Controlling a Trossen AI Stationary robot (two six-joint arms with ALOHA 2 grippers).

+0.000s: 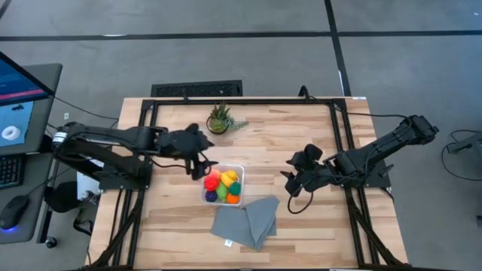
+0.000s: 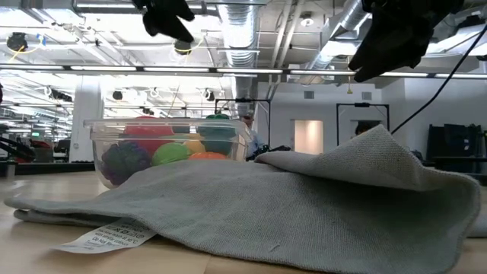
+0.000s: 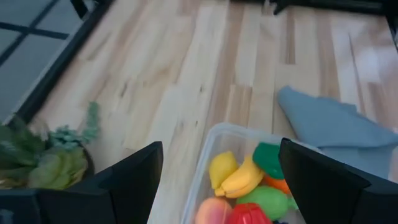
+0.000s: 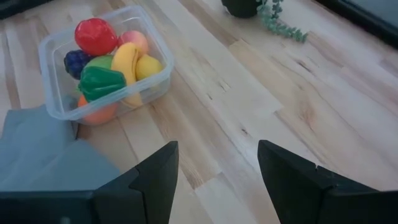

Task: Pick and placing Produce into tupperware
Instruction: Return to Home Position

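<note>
The clear square tupperware stands on the table's middle and holds several toy produce pieces: red, purple, dark green, yellow banana, lime green, peach-pink and orange. My left gripper hovers open above the table just left of the tupperware's far left corner, holding nothing. My right gripper hovers open over bare table to the tupperware's right, also holding nothing. In the low view the tupperware shows behind the cloth.
A folded grey cloth with a white tag lies near the tupperware's near side. A small spiky potted plant stands toward the far edge. Bare wood lies between the tupperware and my right gripper. A black frame runs along the table's sides.
</note>
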